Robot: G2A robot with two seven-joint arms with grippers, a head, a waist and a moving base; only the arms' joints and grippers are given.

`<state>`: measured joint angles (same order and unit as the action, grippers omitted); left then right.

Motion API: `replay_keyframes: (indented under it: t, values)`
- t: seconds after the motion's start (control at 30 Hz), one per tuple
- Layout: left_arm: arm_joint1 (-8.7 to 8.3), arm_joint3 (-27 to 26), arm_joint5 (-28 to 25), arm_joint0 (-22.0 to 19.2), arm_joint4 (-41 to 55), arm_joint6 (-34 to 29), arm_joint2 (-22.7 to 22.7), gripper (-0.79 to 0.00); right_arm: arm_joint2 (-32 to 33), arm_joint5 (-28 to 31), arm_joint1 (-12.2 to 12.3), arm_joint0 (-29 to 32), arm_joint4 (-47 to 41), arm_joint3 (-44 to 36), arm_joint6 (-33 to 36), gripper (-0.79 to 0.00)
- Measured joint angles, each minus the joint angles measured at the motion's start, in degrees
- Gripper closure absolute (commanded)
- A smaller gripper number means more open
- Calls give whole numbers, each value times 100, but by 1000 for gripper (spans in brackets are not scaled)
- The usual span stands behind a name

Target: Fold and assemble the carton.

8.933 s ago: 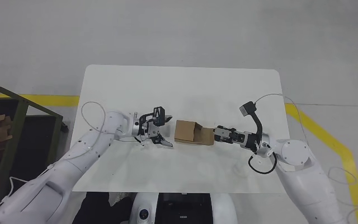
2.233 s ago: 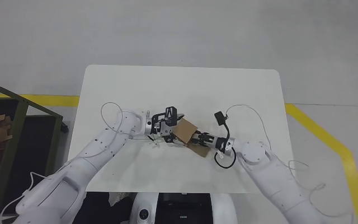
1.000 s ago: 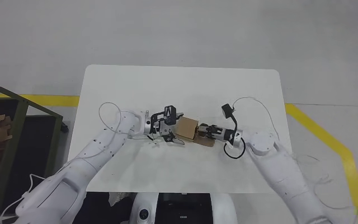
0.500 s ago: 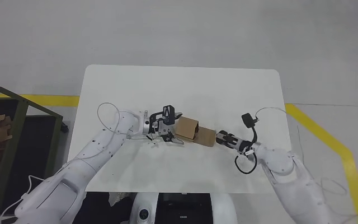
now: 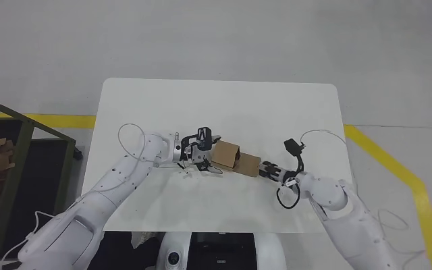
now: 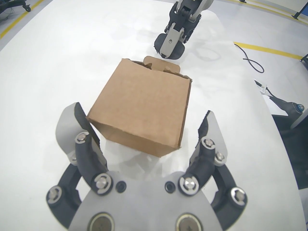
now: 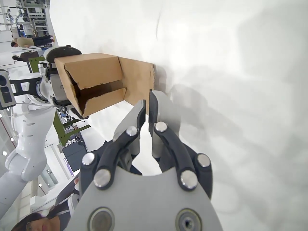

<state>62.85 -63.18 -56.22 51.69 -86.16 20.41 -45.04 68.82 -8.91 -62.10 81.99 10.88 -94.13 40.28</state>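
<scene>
A white table carries a brown carton lying on its side between the two grippers. The carton's closed end sits directly in front of the left gripper, whose fingers are spread wide to either side of it. One finger pad is right at a carton corner, and the other stands clear of the box. The carton's open end faces the right gripper. There, two side flaps are folded partway in with a dark gap between them. The right gripper's fingers are pressed almost together, with nothing seen between them. Their tips are just beside the outer edge of a long flap that lies flat on the table.
</scene>
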Motion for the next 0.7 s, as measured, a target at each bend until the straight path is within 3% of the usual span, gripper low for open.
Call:
replay_keyframes:
  t: [0.5, 0.7]
  values:
    - [12, 16, -21, -2, -23, 29, -10, -785, -180, -12, -33, -161, -13, 173, 84, -86]
    - [10, 12, -33, 6, -39, 56, -25, -785, -287, 54, -60, -290, -86, 290, 147, -46]
